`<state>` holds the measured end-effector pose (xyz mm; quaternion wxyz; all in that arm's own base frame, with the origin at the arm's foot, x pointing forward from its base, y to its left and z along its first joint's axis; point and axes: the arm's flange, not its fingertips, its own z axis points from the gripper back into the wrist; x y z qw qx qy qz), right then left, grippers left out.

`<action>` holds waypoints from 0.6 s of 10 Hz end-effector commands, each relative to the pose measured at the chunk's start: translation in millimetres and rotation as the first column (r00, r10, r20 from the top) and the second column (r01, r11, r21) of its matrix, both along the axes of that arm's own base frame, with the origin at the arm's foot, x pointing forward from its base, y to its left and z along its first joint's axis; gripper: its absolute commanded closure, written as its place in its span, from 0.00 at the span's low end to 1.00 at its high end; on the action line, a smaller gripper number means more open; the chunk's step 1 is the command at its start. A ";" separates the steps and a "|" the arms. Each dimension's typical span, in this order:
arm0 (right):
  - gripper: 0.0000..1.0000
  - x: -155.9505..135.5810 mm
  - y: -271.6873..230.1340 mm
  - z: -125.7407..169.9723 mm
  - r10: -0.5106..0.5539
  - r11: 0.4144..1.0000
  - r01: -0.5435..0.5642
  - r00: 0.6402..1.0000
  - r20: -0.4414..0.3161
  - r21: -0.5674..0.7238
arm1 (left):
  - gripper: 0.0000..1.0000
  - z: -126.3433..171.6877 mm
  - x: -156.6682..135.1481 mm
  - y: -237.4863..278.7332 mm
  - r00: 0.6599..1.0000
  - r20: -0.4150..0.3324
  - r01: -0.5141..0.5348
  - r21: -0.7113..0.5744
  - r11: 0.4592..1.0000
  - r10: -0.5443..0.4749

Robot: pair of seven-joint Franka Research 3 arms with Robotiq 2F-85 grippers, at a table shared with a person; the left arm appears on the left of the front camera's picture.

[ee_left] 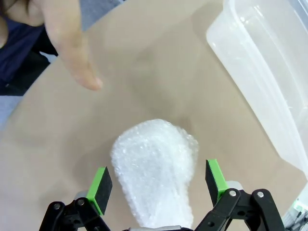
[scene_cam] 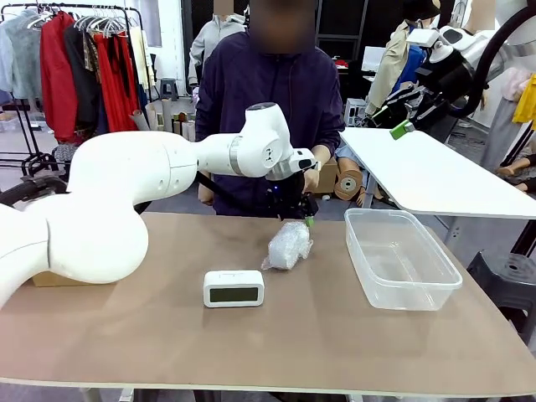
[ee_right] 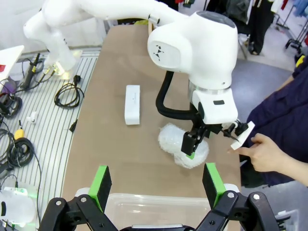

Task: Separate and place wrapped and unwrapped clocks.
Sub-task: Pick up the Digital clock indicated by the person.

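Observation:
A wrapped clock, a lumpy bundle of white bubble wrap [scene_cam: 289,245], lies mid-table. My left gripper [scene_cam: 303,216] hangs just above and behind it, open; in the left wrist view the bundle [ee_left: 156,171] sits between the spread green pads [ee_left: 102,189], and the left gripper [ee_left: 160,185] is not closed on it. The unwrapped clock [scene_cam: 234,288], white with a dark display, stands nearer the front edge and shows edge-on in the right wrist view [ee_right: 132,104]. My right gripper [ee_right: 156,185] is open and empty, high above the container; it shows at the upper right [scene_cam: 402,130]. The bundle [ee_right: 183,144] shows below the left gripper.
A clear plastic container [scene_cam: 400,258] stands empty at the table's right. A person stands at the far side, one hand [ee_left: 72,45] pointing down at the table near the bundle. A second white table [scene_cam: 435,172] stands at the back right.

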<state>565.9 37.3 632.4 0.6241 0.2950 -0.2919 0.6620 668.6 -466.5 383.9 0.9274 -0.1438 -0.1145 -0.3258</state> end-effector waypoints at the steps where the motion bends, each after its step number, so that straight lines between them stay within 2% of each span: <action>1: 0.00 1.3 3.0 2.3 -0.023 1.000 0.023 1.000 -0.006 -0.022 | 0.00 16.7 -1.7 -5.9 0.999 -0.027 0.027 0.029 0.999 -0.026; 3: 0.00 1.3 3.0 2.3 -0.023 1.000 0.023 1.000 -0.006 -0.022 | 0.00 13.2 -18.4 -3.1 0.998 -0.039 0.047 0.108 0.993 -0.044; 6: 0.00 1.3 3.0 2.3 -0.023 1.000 0.023 1.000 -0.006 -0.022 | 0.00 -1.1 -32.1 13.2 0.999 -0.043 0.014 0.140 0.990 -0.008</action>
